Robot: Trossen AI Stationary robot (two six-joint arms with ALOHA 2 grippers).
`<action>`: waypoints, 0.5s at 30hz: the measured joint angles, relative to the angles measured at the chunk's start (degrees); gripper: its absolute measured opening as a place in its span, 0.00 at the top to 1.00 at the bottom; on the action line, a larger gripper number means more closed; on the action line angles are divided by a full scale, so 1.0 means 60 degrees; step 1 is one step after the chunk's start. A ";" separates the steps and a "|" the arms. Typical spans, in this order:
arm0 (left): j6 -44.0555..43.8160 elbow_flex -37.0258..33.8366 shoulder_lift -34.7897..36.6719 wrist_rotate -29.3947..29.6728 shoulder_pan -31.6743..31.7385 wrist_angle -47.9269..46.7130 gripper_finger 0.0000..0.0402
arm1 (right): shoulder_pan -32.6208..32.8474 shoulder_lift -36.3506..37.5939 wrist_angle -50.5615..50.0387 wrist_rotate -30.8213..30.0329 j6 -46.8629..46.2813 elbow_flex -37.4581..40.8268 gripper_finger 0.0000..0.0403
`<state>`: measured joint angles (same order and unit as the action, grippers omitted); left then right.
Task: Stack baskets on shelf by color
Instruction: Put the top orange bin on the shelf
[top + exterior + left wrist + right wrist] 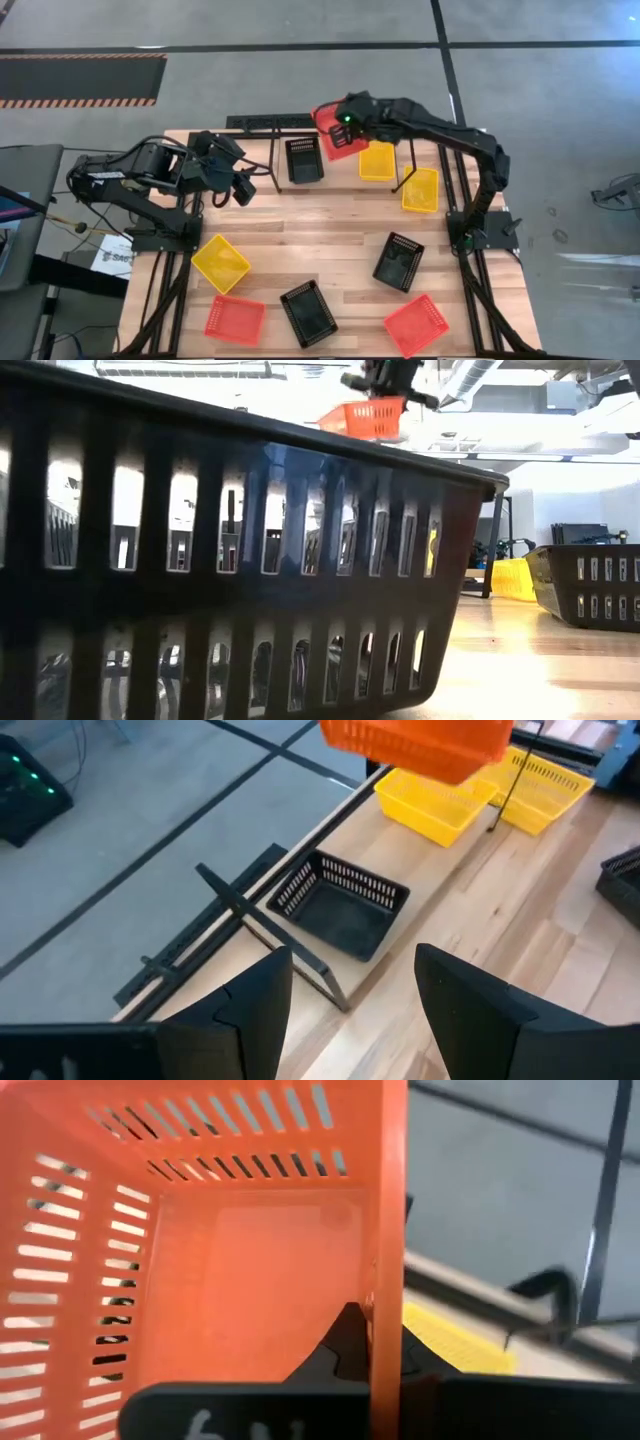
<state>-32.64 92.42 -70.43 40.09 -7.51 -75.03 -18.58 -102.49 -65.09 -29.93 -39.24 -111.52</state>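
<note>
My right gripper [347, 122] is shut on a red-orange basket [333, 132] and holds it in the air over the far edge of the table, above the shelf [268, 122]. In the low view the red-orange basket [368, 417] hangs high under the gripper. A black basket [304, 160] and a yellow basket [377, 160] stand by the shelf rods on their bottoms. My left gripper [350, 995] is open and touches nothing; it hovers at the table's left, near the black basket [340, 908]. Several more baskets lie on the table. My right gripper holds the red-orange basket by one side wall [387, 1230], one finger [345, 1345] inside the basket and the other outside, mostly hidden by the wall. The basket is lifted clear and tilted [415, 742].
A second yellow basket [420, 190] sits right of a shelf post [405, 165]. Toward the near edge lie yellow [220, 262], red-orange [235, 318], black [308, 312], red-orange [415, 325] and black [398, 260] baskets. One black basket [230, 560] fills the low view.
</note>
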 joint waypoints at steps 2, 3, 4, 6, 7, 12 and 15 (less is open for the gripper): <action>0.0004 -0.0002 -0.0004 -0.0139 0.0000 -0.0202 0.50 | 0.0067 0.0022 0.0427 0.0199 -0.0508 0.0645 1.00; 0.0004 -0.0004 -0.0004 -0.0142 0.0000 -0.0332 0.50 | 0.0100 0.0036 0.0483 0.0347 -0.0712 0.0961 1.00; 0.0004 -0.0004 0.0000 -0.0169 0.0001 -0.0439 0.50 | 0.0104 0.0045 0.0582 0.0501 -0.0870 0.1263 1.00; 0.0004 -0.0004 0.0000 -0.0259 0.0004 -0.0698 0.50 | 0.0173 0.0060 0.1218 0.0732 -0.1210 0.1787 1.00; 0.0004 -0.0004 0.0000 -0.0300 0.0004 -0.0786 0.50 | 0.0199 0.0071 0.1598 0.0816 -0.1294 0.2034 1.00; 0.0006 -0.0004 0.0000 -0.0411 0.0004 -0.0956 0.50 | 0.0111 0.0091 0.3251 0.1473 -0.1501 0.2740 1.00; 0.0047 -0.0004 0.0000 -0.0525 0.0004 -0.0957 0.50 | 0.0059 0.0093 0.3376 0.1541 -0.1569 0.2910 1.00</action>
<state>-32.36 92.40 -70.43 36.94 -7.49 -80.77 -18.23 -101.93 -44.84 -20.69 -48.65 -94.06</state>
